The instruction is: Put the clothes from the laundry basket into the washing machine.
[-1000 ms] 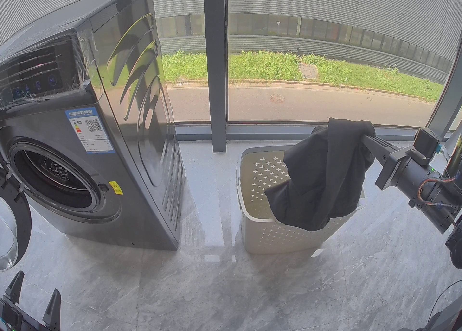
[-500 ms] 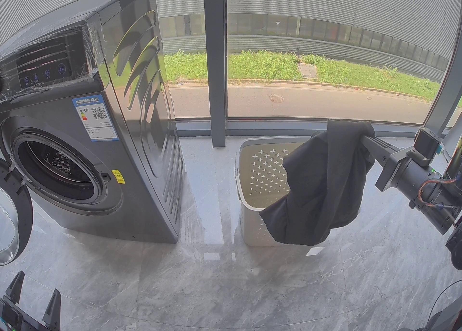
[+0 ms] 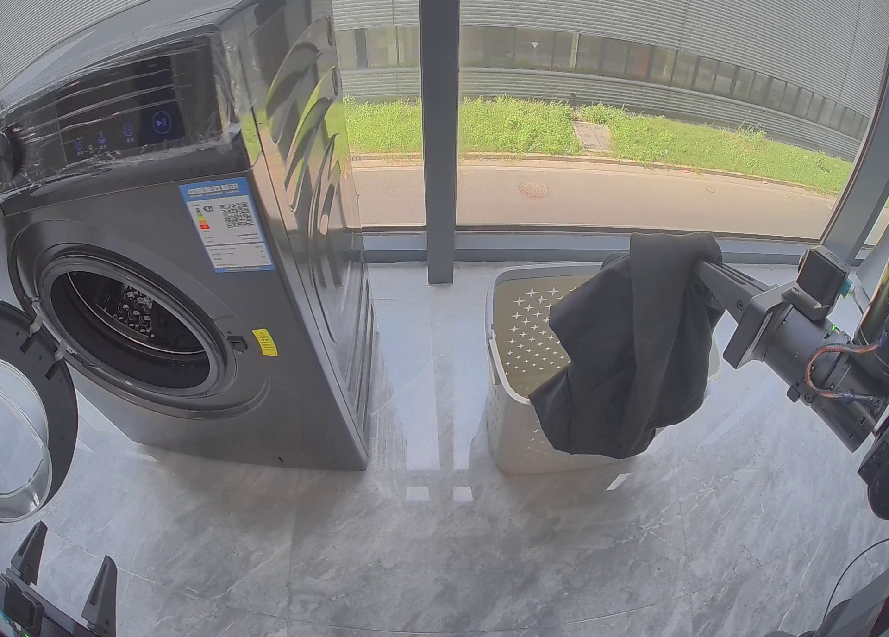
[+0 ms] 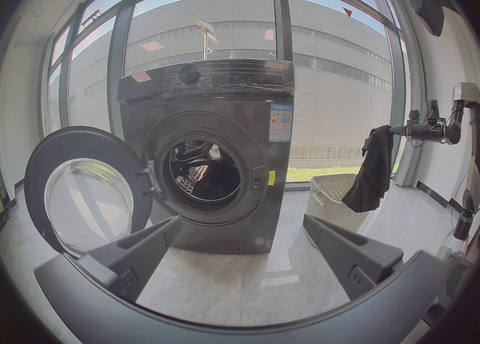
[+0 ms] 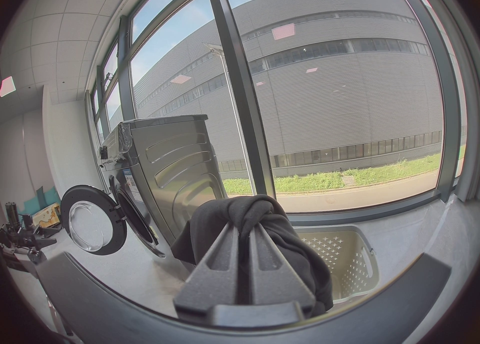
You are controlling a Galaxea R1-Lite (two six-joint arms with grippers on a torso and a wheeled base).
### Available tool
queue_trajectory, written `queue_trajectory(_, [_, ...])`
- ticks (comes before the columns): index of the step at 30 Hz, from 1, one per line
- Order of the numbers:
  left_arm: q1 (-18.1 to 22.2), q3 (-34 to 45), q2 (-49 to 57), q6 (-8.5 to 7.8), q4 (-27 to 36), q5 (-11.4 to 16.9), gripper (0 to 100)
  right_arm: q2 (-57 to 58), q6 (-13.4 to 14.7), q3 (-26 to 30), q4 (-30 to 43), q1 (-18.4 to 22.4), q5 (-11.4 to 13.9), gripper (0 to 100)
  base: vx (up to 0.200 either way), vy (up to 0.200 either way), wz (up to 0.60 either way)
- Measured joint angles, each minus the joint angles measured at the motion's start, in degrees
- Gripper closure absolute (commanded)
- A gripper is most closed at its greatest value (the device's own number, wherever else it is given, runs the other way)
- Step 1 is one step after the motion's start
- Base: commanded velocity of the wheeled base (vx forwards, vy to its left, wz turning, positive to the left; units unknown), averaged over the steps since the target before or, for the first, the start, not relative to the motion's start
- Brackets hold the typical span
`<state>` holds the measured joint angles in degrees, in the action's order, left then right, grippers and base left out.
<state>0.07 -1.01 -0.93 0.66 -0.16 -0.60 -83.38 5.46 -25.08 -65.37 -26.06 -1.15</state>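
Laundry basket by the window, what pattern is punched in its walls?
Small star-shaped holes across the cream plastic laundry basket, clearest in the head view.

Covered and cropped parts
The tips of the right fingers (image 3: 728, 281) are covered by the dark garment (image 3: 639, 343); beneath them the laundry basket (image 3: 505, 407) is partly screened; above the left fingers (image 3: 100, 585) the washing machine door (image 3: 60, 398) is cropped.

My right arm (image 3: 806, 347) is a grey cylinder with thin orange cable; my left end effector (image 4: 241, 220) has dark grey wedge fingers (image 4: 127, 260).
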Motion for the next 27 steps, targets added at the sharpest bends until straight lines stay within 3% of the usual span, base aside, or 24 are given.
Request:
queue_trajectory(8, [0.02,0.00,0.00,0.00,-0.05,0.00,0,-0.07,0.00,0.11,0.00,-0.11,0.02,100,0.000,0.200,0.00])
queue_trajectory(14, [-0.02,0.00,0.00,-0.06,-0.05,0.00,0,-0.18,0.00,0.17,-0.02,-0.11,-0.07,100,0.000,0.000,0.00])
queue_trajectory(18, [-0.02,0.00,0.00,-0.06,-0.06,0.00,0,-0.35,-0.18,0.16,0.04,0.18,-0.62,100,-0.200,0.000,0.00])
queue_trajectory(27, [-0.02,0.00,-0.01,-0.06,-0.05,0.00,0,-0.46,-1.79,-1.05,2.45,0.71,-8.24,100,-0.200,0.000,0.00])
